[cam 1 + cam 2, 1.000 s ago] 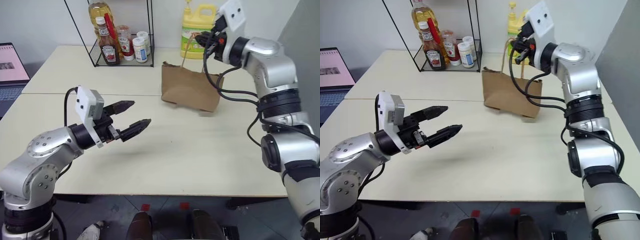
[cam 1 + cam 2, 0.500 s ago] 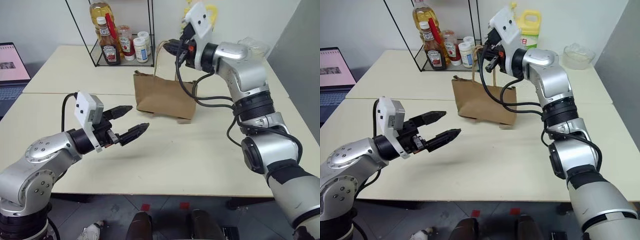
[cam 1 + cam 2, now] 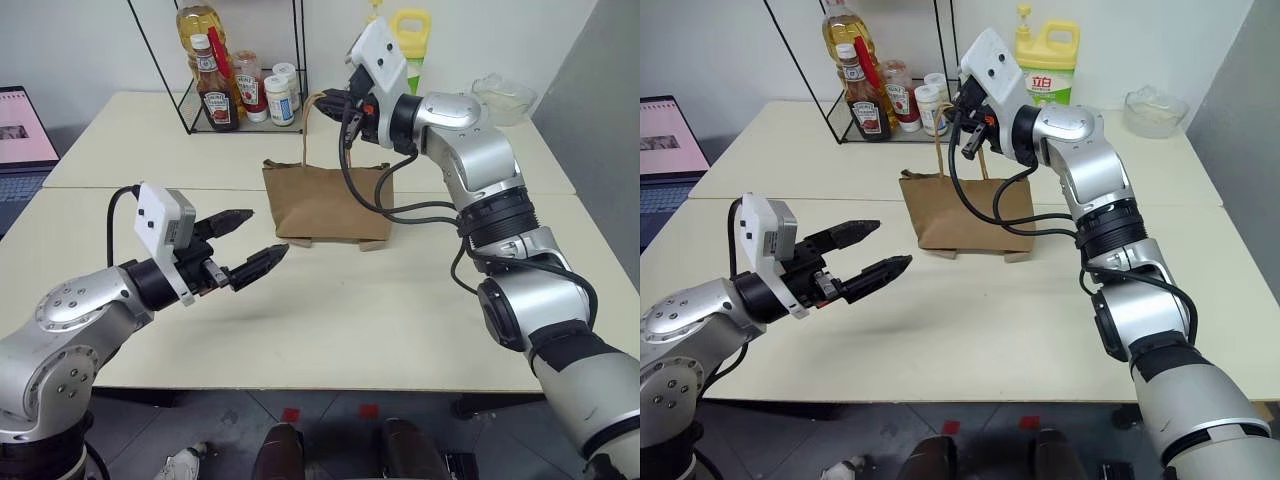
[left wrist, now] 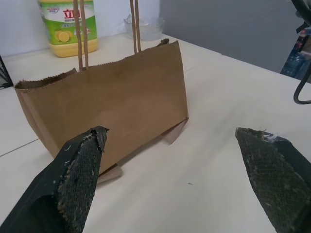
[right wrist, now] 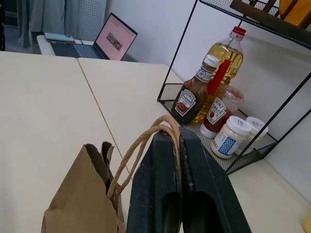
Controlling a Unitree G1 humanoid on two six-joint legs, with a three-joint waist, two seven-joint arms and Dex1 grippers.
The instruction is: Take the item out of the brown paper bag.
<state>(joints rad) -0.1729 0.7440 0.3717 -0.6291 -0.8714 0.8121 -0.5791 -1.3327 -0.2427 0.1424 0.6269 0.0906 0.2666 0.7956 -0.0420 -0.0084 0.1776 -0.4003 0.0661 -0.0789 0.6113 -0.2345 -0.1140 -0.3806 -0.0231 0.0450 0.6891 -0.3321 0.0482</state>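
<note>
The brown paper bag is now standing on the counter much further to the robot's left than a second ago, right in front of the left pincer, and the item inside it is not visible. The right pincer is staying closed on the bag's cord handles, holding them up. The left pincer is waiting with its fingers wide open, holding nothing, near the bag but not touching it.

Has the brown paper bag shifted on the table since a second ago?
Yes. The brown paper bag, hung by its handles from the right gripper, has moved toward the robot's left: it was in front of the yellow jug and now sits nearer the wire rack.
</note>
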